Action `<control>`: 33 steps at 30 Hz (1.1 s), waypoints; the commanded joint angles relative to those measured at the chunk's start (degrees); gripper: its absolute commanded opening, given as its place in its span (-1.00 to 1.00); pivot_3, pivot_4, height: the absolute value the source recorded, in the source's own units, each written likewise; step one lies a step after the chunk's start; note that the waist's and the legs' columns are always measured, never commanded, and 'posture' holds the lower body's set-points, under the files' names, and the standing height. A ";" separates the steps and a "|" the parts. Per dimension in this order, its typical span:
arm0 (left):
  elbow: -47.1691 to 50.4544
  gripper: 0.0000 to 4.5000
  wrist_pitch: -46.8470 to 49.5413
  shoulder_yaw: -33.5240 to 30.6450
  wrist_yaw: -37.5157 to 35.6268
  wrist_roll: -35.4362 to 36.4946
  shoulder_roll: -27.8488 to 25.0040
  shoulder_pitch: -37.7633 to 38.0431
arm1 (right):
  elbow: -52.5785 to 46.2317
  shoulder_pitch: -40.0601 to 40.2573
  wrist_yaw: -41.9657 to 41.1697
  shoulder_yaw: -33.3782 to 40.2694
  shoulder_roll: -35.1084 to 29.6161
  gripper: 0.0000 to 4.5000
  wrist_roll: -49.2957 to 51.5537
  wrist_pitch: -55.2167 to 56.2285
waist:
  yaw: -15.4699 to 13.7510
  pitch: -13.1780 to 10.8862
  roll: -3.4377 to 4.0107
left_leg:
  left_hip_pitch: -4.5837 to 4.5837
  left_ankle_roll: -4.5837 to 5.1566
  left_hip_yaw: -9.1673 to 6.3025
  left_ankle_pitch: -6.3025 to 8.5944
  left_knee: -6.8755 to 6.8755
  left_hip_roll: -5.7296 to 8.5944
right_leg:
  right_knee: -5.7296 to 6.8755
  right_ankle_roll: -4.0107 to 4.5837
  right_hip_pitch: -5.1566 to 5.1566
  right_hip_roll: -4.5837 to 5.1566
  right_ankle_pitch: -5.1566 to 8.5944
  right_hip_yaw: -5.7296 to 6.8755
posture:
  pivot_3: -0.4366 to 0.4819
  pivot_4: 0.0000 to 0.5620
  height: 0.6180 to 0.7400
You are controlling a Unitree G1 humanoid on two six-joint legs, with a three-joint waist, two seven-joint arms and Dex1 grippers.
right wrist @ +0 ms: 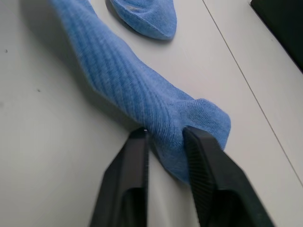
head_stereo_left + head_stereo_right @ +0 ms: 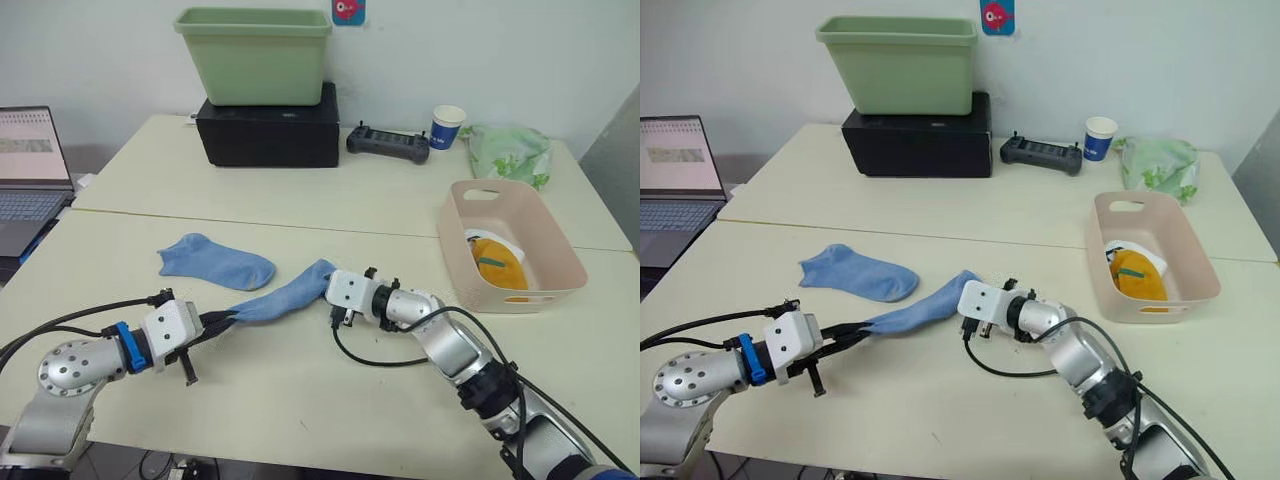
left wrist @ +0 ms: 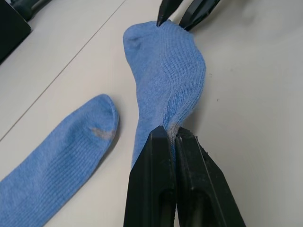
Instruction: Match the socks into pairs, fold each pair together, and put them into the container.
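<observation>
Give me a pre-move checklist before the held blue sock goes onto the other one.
1. Left gripper shut on one end of the held sock: ok.
2. Right gripper on its other end: fingers straddle the fabric, firm pinch: cannot tell.
3. Held sock stretched out between the grippers, not bunched: ok.
4. Second blue sock lying flat on the table, apart from the held one: ok.
5. Pink container open, with room beside the yellow and white socks: ok.
6. Yellow and white pairs complete in there: cannot tell.
</observation>
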State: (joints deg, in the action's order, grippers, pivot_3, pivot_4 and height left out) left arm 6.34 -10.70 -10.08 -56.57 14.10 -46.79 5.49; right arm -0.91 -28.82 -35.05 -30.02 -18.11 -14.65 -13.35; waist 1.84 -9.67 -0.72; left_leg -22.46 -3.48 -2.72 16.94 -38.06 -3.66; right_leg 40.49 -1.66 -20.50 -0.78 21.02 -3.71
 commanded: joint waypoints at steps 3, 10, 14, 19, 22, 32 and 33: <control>0.09 -1.00 -2.68 4.50 -0.92 -1.12 2.47 -3.88 | -15.98 7.15 -5.45 5.72 -7.68 -0.97 2.17 -5.21 | -0.54 -0.01 0.01 | -0.11 0.00 -0.01 0.00 -0.02 0.03 | -0.04 0.00 0.00 0.00 0.00 0.07 | -0.05 -0.47 0.68; -0.96 -1.00 -7.61 11.88 -2.66 -3.75 6.07 -7.95 | -34.76 17.33 -13.04 15.18 -20.88 -0.97 6.48 -15.93 | 0.06 0.01 -0.01 | -0.14 0.00 0.01 0.00 -0.07 0.05 | -0.05 0.00 0.03 0.01 0.00 0.06 | -0.05 -0.47 0.68; -5.00 -1.00 -11.34 14.64 -3.17 -6.00 7.07 -10.97 | -40.79 20.34 -15.21 16.54 -23.53 -0.97 9.95 -23.92 | 0.06 0.01 0.01 | -0.09 0.03 0.03 -0.01 -0.07 0.01 | 0.01 0.00 0.05 -0.06 0.00 0.01 | -0.05 -0.47 0.68; -12.46 -1.00 -19.89 15.38 -1.71 -9.82 6.97 -13.85 | -39.78 18.98 -13.72 13.00 -20.58 -0.77 12.29 -30.17 | 0.12 0.01 0.01 | 0.01 0.05 0.07 -0.02 -0.07 0.03 | 0.07 0.00 0.07 -0.14 0.00 0.00 | -0.05 -0.47 0.68; -15.75 -1.00 -24.61 14.89 -0.89 -11.39 6.19 -14.41 | -39.64 18.25 -12.90 14.48 -19.61 -0.38 13.52 -29.55 | 0.02 0.01 0.01 | 0.00 0.05 0.12 -0.02 -0.09 0.06 | 0.05 0.00 0.06 -0.10 0.00 0.00 | -0.05 -0.47 0.68; -21.26 -1.00 -34.85 13.71 4.86 -16.28 2.84 -11.62 | -35.87 26.44 -18.33 16.46 -26.72 0.37 14.56 -0.35 | -0.01 0.01 0.01 | 0.05 0.05 0.15 -0.02 -0.08 0.04 | -0.06 0.00 0.17 -0.04 0.00 0.09 | -0.05 -0.47 0.68; -21.73 -1.00 -35.45 13.75 5.83 -17.24 2.90 -11.94 | -35.32 26.42 -18.42 15.79 -26.33 0.37 14.58 0.75 | 0.02 0.02 0.01 | 0.17 0.05 0.20 -0.02 -0.08 0.04 | 0.00 0.00 0.24 -0.05 0.00 0.04 | -0.05 -0.47 0.68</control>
State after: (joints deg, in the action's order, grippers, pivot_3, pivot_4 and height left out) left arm -14.27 -44.66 4.56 -52.79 -1.44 -43.15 -6.43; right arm -36.15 -2.30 -53.60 -13.55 -44.54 0.51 -16.16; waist 1.86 -9.65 -0.71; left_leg -22.11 -3.42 -2.48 16.92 -38.12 -3.61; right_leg 40.51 -1.66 -20.15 -0.83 21.02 -3.71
